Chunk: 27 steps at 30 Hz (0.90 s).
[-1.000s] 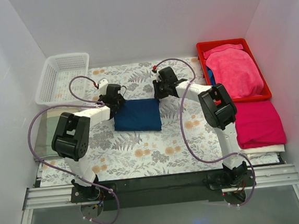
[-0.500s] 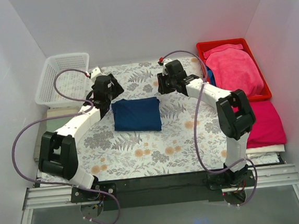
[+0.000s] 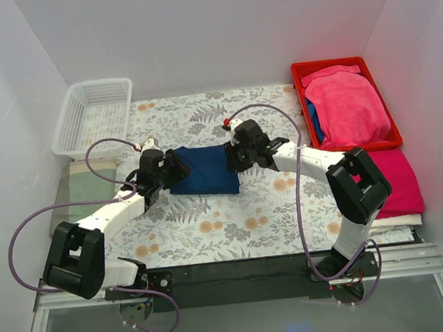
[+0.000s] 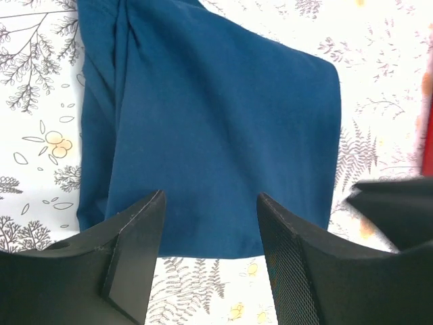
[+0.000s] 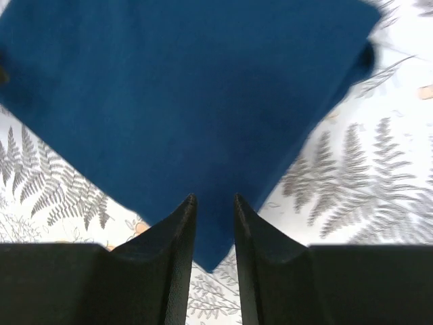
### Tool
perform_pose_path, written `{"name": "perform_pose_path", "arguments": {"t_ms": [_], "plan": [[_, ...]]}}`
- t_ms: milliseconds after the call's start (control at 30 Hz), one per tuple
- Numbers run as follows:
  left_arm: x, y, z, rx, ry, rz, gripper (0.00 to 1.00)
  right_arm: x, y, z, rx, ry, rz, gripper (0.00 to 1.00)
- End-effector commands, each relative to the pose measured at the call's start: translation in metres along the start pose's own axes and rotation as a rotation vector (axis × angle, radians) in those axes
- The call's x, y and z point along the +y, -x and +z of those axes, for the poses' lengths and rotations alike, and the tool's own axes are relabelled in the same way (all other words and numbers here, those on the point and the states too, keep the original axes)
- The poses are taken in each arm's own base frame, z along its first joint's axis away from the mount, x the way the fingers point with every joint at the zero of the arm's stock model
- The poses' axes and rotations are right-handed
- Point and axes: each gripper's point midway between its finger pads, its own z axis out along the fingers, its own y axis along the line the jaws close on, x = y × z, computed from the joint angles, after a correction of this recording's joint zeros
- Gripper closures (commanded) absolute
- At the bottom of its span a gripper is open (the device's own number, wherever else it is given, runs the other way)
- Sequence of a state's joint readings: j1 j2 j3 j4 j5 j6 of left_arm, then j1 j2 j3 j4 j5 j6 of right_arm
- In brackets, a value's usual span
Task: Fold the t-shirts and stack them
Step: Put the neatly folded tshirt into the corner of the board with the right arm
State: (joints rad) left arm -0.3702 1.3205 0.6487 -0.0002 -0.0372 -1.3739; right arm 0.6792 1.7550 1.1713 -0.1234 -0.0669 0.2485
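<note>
Navy t-shirt (image 3: 204, 170) lies folded into a flat, soft square in the middle of the table, on a cloth (image 3: 211, 221) printed with ferns and flowers. From the top, the left gripper (image 3: 177, 170) sits at its left edge and the right gripper (image 3: 235, 158) at its right edge. A white plastic basket (image 3: 93, 115) full of little holes stands at the far left. A red bin (image 3: 329, 65) at the far right holds a fluffy pink shirt (image 3: 348, 104). A folded pink shirt (image 3: 382, 179) lies on the table just in front of the bin. A striped greenish cloth (image 3: 83, 186) lies at the left edge. Purple cables loop over both arms.

From the left wrist, the t-shirt (image 4: 216, 128) looks smooth, with long folds down its left side. The left gripper (image 4: 210, 200) is spread wide and holds nothing. Its dark fingers (image 4: 135, 250) hang over the near edge of the cloth. A dark part pokes in from the right.

From the right wrist, the t-shirt (image 5: 183, 95) fills the top, and one pointed corner reaches down between the fingers. The right gripper (image 5: 214, 200) has just a thin gap and does not pinch the cloth.
</note>
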Motion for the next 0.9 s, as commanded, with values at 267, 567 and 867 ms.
{"name": "perform_pose_path", "arguments": {"t_ms": [267, 567, 867], "plan": [[0.029, -0.014, 0.009, -0.017, 0.097, -0.042, 0.46, 0.021, -0.025, 0.027, 0.004, 0.05, 0.012, 0.69], [0.084, -0.052, -0.01, 0.026, 0.287, -0.116, 0.46, 0.007, -0.067, 0.033, 0.087, 0.013, 0.033, 0.71], [0.102, -0.053, -0.01, 0.023, 0.411, -0.141, 0.47, 0.002, -0.085, 0.036, 0.124, -0.003, 0.052, 0.73]]}}
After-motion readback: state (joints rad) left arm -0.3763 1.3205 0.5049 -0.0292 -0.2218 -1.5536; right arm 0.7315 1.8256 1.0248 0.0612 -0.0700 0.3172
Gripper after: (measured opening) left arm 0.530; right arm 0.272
